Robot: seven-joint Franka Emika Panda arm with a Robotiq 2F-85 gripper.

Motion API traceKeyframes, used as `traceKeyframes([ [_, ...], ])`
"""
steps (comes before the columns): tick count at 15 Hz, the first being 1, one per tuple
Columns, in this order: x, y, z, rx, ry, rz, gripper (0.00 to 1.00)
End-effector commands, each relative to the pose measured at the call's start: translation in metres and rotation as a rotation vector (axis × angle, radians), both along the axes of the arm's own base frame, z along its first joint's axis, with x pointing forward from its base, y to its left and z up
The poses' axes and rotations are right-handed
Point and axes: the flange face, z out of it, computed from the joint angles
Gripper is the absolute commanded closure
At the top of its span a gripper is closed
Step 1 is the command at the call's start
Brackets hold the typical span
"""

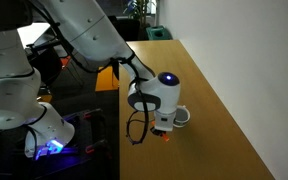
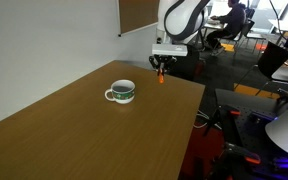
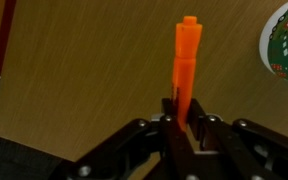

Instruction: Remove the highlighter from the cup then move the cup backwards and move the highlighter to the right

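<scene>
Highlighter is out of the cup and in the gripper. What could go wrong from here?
The gripper pinches the highlighter around its middle, but it might still pivot or slip. It hangs close to the edge of the table; released there, it could roll off. The cup sits nearby and could be bumped.

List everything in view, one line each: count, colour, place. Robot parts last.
Table: one, brown wood, fills the foreground.
Cup: one, white with a green band, standing on the table, apart from the hand.
Highlighter: one, orange, out of the cup, held over the table near its edge.
Board: one, brown, on the wall behind the table.
Arm: one, white, reaching over the table.
Hand: one, dark fingers, shut on the highlighter.
</scene>
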Motion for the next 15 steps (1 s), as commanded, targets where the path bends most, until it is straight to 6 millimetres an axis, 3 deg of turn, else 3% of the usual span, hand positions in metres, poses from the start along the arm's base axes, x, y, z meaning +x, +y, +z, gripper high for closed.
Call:
traceKeyframes([
  [1,0.003,-0.021,-0.005,0.017,0.008,-0.107,0.95],
  [9,0.011,-0.068,-0.043,0.022,0.011,-0.323,0.95],
  [15,0.016,-0.112,-0.058,-0.003,0.014,-0.439,0.95],
])
